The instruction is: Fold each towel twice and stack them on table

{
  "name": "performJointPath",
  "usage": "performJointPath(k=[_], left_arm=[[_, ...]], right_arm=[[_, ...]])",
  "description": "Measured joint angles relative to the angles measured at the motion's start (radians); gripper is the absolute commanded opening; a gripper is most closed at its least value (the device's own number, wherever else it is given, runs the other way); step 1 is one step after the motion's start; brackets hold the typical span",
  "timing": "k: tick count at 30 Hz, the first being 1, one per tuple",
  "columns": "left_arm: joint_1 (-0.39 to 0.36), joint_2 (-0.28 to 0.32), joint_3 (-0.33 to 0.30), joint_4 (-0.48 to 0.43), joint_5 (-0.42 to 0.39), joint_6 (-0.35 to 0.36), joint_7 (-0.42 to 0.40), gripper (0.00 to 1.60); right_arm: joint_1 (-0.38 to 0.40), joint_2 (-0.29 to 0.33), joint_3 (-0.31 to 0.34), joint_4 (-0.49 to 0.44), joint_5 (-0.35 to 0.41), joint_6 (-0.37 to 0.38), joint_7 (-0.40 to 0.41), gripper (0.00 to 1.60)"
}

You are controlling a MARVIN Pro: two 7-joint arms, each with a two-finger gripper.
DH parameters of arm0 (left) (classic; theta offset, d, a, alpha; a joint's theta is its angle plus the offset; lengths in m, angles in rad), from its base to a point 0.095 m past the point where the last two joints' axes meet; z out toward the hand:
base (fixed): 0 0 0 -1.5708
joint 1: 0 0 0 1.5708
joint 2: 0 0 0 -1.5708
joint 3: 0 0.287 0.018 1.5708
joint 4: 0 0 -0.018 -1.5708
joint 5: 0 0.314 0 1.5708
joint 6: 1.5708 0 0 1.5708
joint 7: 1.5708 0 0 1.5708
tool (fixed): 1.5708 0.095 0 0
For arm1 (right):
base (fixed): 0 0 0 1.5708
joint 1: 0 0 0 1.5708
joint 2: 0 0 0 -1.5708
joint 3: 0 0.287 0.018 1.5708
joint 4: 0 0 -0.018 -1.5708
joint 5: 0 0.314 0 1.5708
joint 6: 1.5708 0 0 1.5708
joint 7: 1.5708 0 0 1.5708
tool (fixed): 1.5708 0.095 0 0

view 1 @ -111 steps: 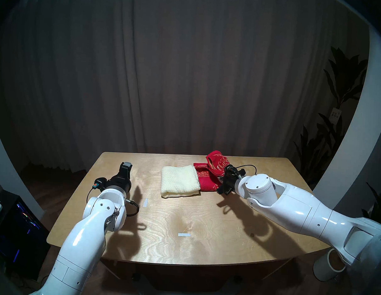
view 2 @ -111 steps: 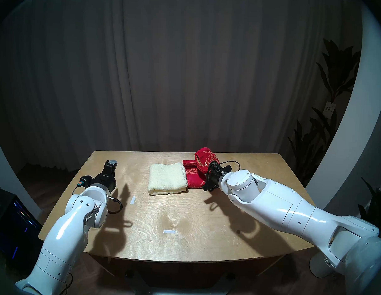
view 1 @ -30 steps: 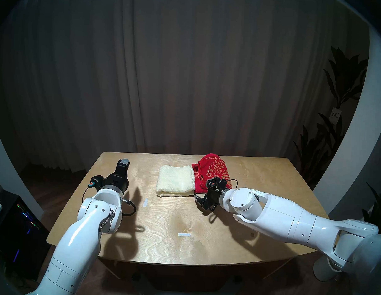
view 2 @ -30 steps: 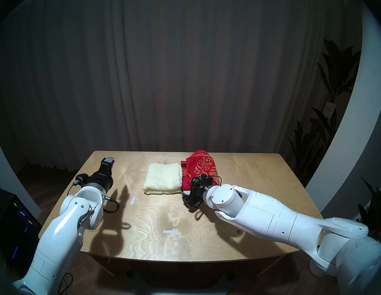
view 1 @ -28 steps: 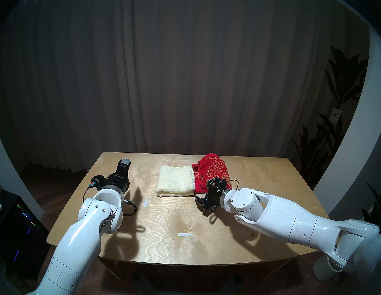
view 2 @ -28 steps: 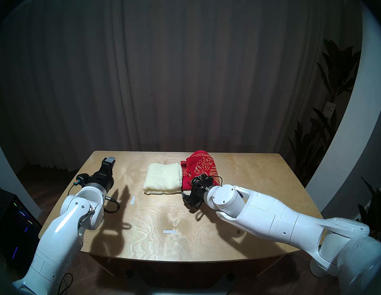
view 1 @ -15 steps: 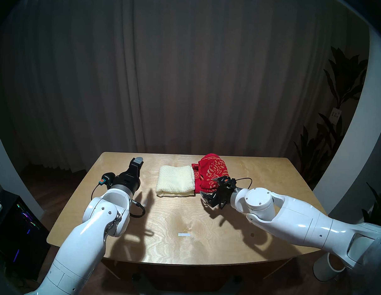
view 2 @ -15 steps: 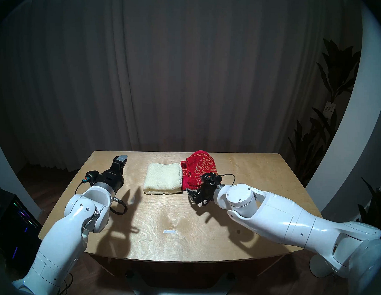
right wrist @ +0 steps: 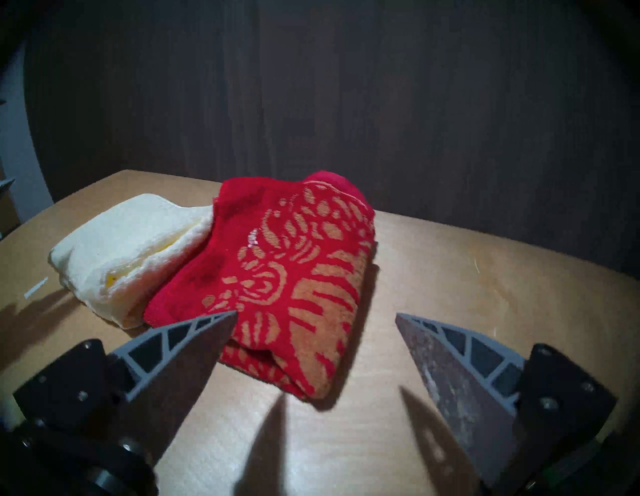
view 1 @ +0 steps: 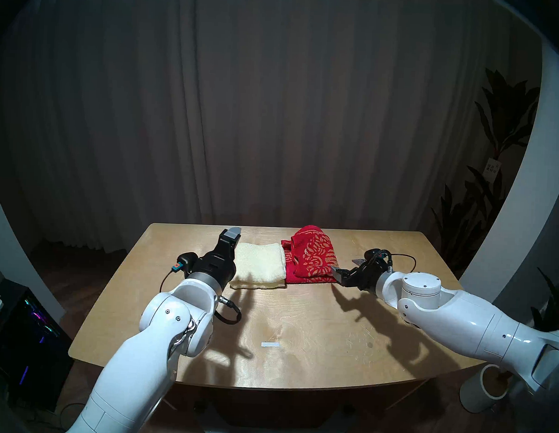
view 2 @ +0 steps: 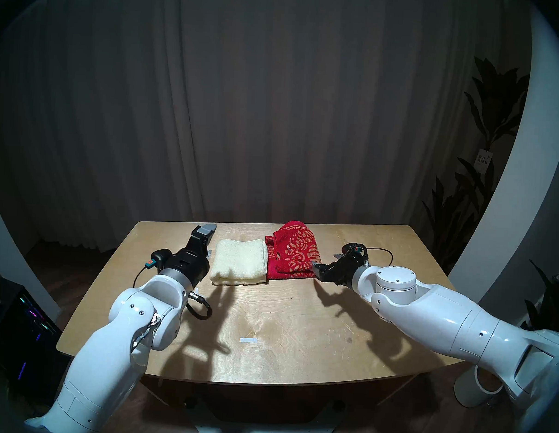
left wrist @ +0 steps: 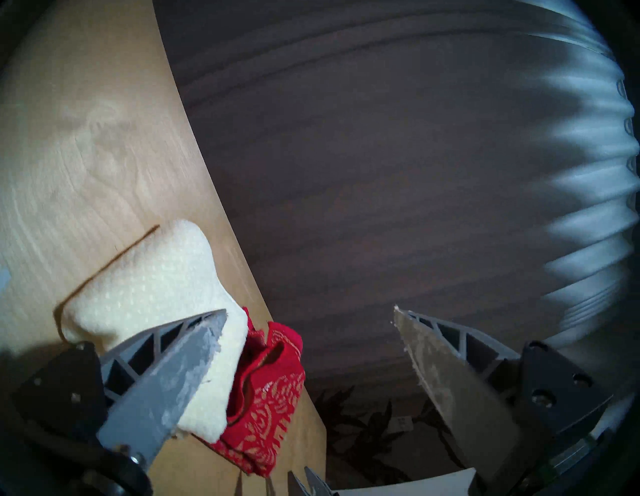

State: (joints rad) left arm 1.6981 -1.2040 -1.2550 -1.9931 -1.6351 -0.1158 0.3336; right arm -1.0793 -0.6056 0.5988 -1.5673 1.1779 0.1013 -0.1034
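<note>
The right wrist view shows what the head views hide: the open layered edges of the folded cream towel (right wrist: 131,256), with a yellow streak inside the fold, and the loose bulge at the near end of the red towel (right wrist: 298,273). The left wrist view shows the far table (left wrist: 79,145) edge past both towels. Only the head views show both arms whole; a white tape strip (view 1: 270,344) lies on the table, nearer the robot than the towels.

The cream towel lies on the table just left of the red towel, touching it; they are side by side, not stacked. The left gripper (view 1: 232,236) has come from well left of the cream towel to its left edge, claw spread wide, empty. The right gripper (view 1: 344,271) has swung from in front of the red towel to its right side and rolled, claw released, empty.

A white tube (view 1: 481,393) stands on the floor right of the table; its contents cannot be made out
</note>
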Motion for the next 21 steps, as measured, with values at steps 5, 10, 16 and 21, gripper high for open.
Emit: performJointPath(k=[5, 10, 16, 21], left_arm=[[-0.004, -0.018, 0.043, -0.001, -0.014, 0.011, -0.007, 1.60], [-0.018, -0.023, 0.085, 0.001, 0.000, 0.027, -0.008, 1.60], [-0.053, -0.026, 0.141, 0.014, 0.050, 0.051, 0.005, 1.60], [-0.081, -0.038, 0.166, 0.047, 0.073, 0.057, 0.044, 1.60]], right_arm=[[-0.048, 0.031, 0.036, -0.007, 0.140, -0.015, 0.002, 1.60], [-0.087, 0.057, 0.070, -0.019, 0.263, -0.034, 0.011, 1.60], [-0.146, 0.091, 0.126, -0.039, 0.450, -0.064, 0.030, 1.60], [-0.183, 0.106, 0.165, -0.052, 0.584, -0.083, 0.042, 1.60]])
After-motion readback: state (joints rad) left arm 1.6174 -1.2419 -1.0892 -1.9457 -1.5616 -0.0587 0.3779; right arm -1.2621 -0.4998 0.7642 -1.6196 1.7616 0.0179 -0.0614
